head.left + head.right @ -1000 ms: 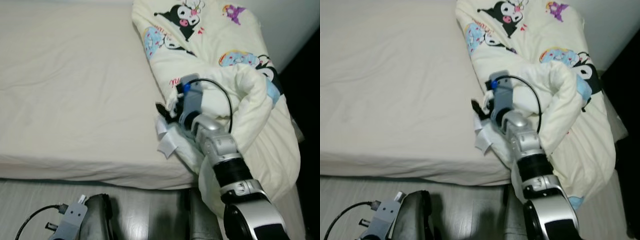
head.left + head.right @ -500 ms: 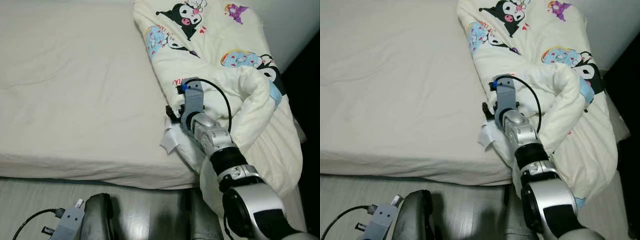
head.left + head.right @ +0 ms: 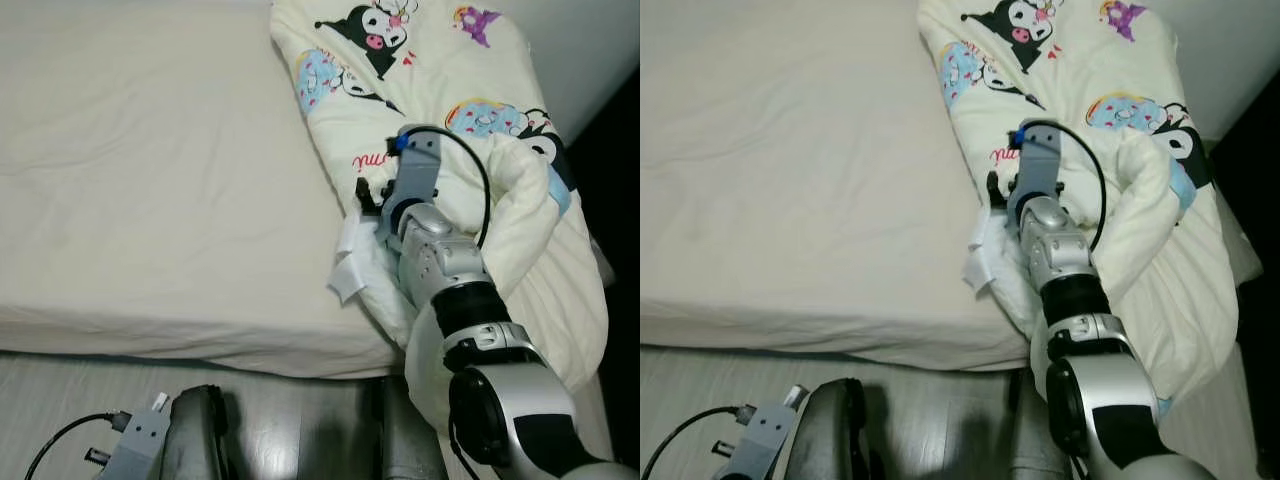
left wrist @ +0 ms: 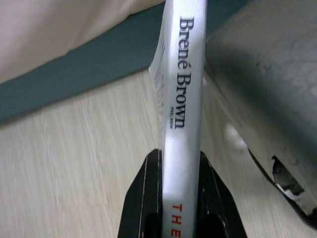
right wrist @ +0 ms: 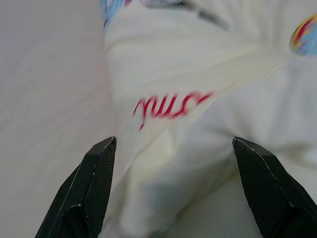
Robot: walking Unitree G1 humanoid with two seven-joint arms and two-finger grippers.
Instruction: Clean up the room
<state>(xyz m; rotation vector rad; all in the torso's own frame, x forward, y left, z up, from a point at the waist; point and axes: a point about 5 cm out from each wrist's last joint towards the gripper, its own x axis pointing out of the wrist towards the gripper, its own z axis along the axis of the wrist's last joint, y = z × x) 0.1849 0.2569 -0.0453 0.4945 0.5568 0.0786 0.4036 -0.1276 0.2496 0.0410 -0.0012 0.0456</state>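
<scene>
The right claw (image 5: 173, 191), fingers spread wide, hovers over the cream cartoon-print quilt (image 3: 440, 90) at the white mattress's (image 3: 150, 160) three-o'clock edge, probably to gather it. The left claw (image 4: 181, 193) hangs low, clamping a white Brené Brown book (image 4: 182, 99).

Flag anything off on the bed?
The cartoon-print comforter is bunched along the bed's right side, spilling over its edge. The right gripper, jaws open, hovers over it; the left gripper clamps a book.
</scene>
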